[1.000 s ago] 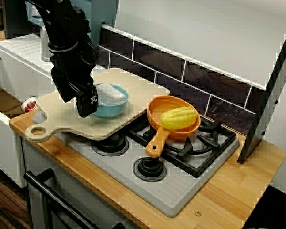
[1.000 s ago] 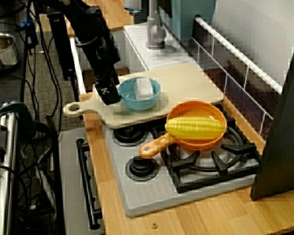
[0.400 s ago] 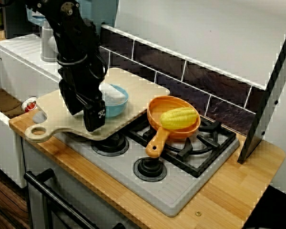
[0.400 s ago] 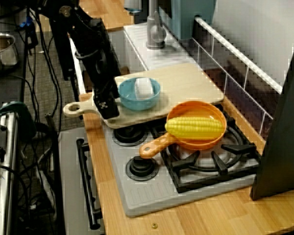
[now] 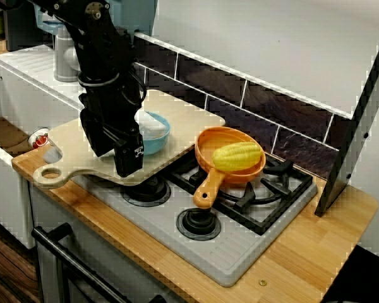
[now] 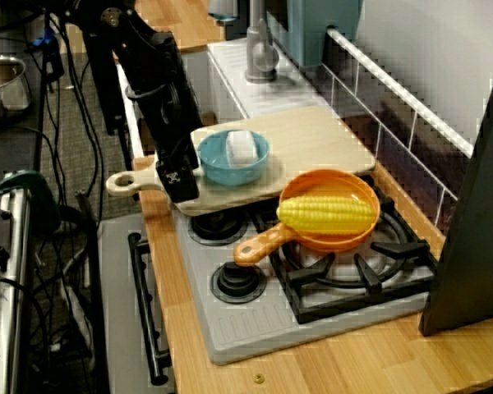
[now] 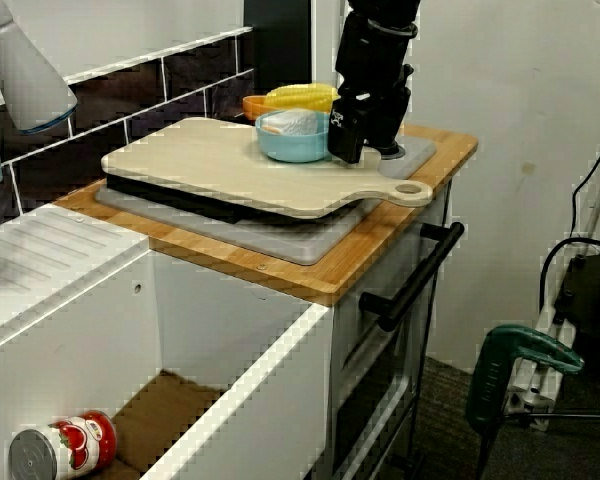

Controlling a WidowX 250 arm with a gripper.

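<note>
Compared with 1 second back, the gripper (image 5: 127, 163) has slid away from the blue bowl (image 5: 158, 134). It was right up against the bowl's rim, and now it sits lower, out toward the cutting board's (image 5: 183, 117) front edge on the handle side of the bowl. The bowl itself hasn't budged.

The fingers are wide open. All 3 views show a black block with a white logo, and a gap is visible between the fingers. Nothing is visibly clamped in it. The tip is over the board, very close to the surface, but I can't say if it's touching. From the low view at the sink end, it's just beside the bowl, not against it.

The arm (image 5: 104, 57) comes down steeply from above on the handle side of the bowl, with the wrist pointing nearly straight down.

The bowl stands upright on the board with a white lump (image 6: 241, 148) inside. On the far side of the bowl from the gripper, an orange pan (image 5: 208, 150) sits on the stove (image 5: 240, 246) grate, and a corn cob (image 5: 237, 156) lies across it.
</note>
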